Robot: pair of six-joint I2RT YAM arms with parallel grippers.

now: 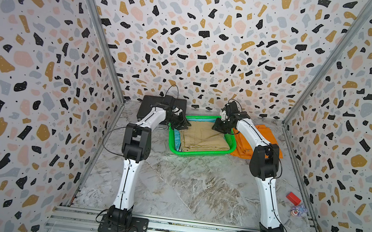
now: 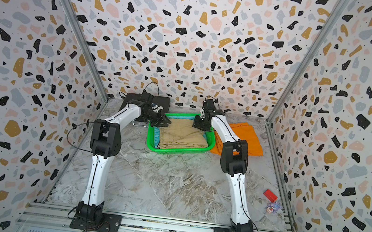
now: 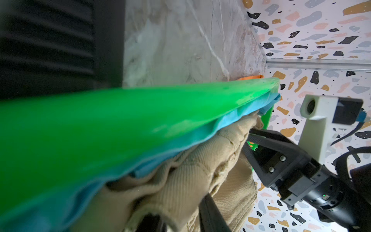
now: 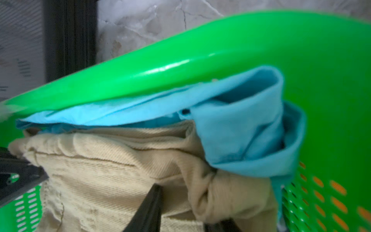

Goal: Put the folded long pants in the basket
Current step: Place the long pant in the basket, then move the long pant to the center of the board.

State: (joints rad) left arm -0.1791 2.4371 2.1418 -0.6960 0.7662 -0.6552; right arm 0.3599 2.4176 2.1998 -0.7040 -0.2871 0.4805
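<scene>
Khaki pants (image 1: 204, 138) held at two far corners inside the green basket (image 1: 199, 154)
The left gripper (image 1: 180, 124) and the right gripper (image 1: 219, 127) are each closed narrowly on a bunched corner of the khaki pants, which are laid over the teal pants (image 1: 176, 138); the orange pants (image 1: 244, 143) are seen on the worktop (image 1: 195, 183), just beside the basket.

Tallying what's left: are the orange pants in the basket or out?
Out. The orange pants lie on the table beside the basket, outside its wall; the khaki pants top the pile inside it.
</scene>
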